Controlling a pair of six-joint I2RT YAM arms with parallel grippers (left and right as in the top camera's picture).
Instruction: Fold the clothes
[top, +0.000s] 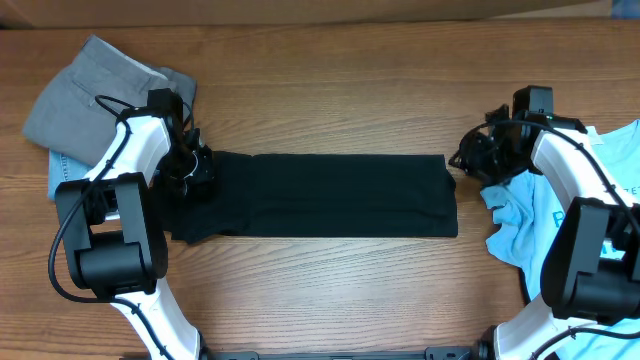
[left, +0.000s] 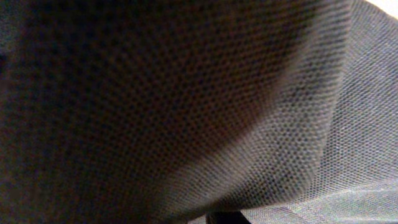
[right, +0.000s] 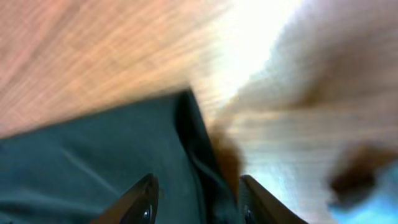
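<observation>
The black T-shirt (top: 340, 195) lies folded into a long flat strip across the middle of the table. My left gripper (top: 196, 170) is at the strip's far left corner. In the left wrist view, black fabric (left: 186, 106) fills the picture and a dark fingertip (left: 224, 218) shows at the bottom centre, pinched on the cloth. My right gripper (top: 463, 158) is at the strip's far right corner. In the right wrist view its fingers (right: 198, 202) are open and straddle the shirt's folded edge (right: 196, 143) just above the table.
A grey garment (top: 100, 85) lies on light blue denim (top: 60, 172) at the far left, behind the left arm. A light blue T-shirt (top: 600, 190) lies at the right edge under the right arm. Bare wood (top: 330, 290) runs in front of the strip.
</observation>
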